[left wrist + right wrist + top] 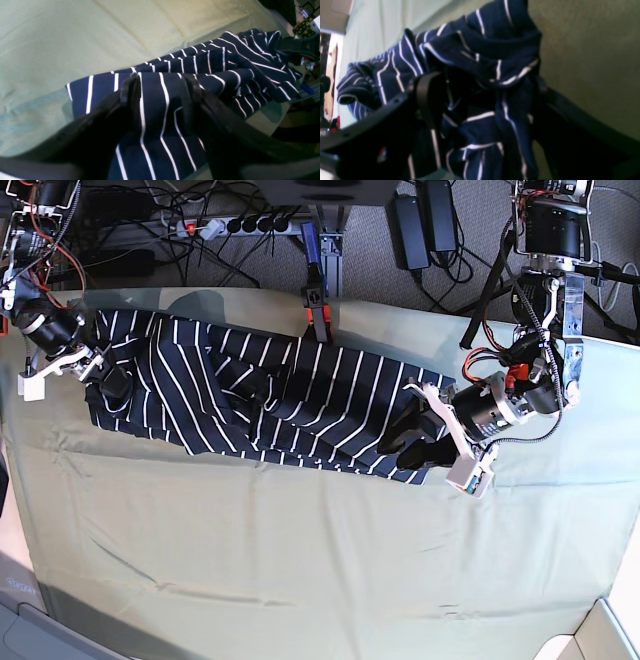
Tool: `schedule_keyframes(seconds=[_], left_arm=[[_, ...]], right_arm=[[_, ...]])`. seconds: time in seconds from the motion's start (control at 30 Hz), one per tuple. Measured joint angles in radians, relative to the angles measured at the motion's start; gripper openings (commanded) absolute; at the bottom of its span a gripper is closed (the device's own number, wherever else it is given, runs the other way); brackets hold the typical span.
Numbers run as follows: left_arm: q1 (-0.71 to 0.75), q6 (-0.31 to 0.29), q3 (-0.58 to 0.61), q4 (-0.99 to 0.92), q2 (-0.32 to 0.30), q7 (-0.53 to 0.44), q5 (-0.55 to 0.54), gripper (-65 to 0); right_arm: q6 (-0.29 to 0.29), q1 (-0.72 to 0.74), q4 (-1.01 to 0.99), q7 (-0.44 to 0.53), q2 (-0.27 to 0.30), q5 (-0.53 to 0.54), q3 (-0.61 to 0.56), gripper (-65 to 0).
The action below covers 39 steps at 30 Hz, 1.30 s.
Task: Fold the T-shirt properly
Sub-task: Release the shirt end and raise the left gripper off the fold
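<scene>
One T-shirt, two arms and one pale green cloth over the bench make up the scene. The shirt is soft navy fabric with thin white stripes, bunched into a long rumpled band lying across the far half of the bench, from its left edge to right of centre.

The base view alone shows the whole layout: the right gripper at the shirt's left end, the left gripper at its right end, and a tangle of cables and a power strip on the floor beyond the bench.

The left wrist view shows what the overhead cannot: two black, matte fingers standing apart with a fold of striped cloth lying between them; whether they actually pinch it I cannot tell. It also shows the creases running through the green cloth.

The right wrist view, blurred, shows that gripper's fingers spread wide around a thick twisted wad of shirt, which fills the gap and hangs down between them against the green cloth.
</scene>
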Motion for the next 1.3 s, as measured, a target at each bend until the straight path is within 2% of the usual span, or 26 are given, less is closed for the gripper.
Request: schedule_keyframes(seconds=[0.53, 0.93, 1.0, 1.23, 1.3], left_arm=[[0.009, 0.0, 0.0, 0.0, 0.0, 0.0, -0.001, -36.0], [0.009, 0.0, 0.0, 0.0, 0.0, 0.0, -0.001, -36.0], [0.009, 0.0, 0.0, 0.0, 0.0, 0.0, -0.001, -36.0], [0.009, 0.0, 0.0, 0.0, 0.0, 0.0, -0.001, -36.0], [0.009, 0.0, 0.0, 0.0, 0.0, 0.0, -0.001, -36.0]], right_arm=[[0.0, 0.0, 0.0, -0.038, 0.005, 0.027, -0.006, -20.9], [0.0, 0.003, 0.0, -0.005, 0.003, 0.039, -0.066, -21.3], [0.0, 0.003, 0.0, 0.002, -0.003, 0.038, -0.066, -27.2], [0.0, 0.002, 0.0, 0.028, -0.031, 0.006, -0.069, -65.0], [0.0, 0.002, 0.0, 0.032, -0.03, 0.006, -0.069, -65.0]])
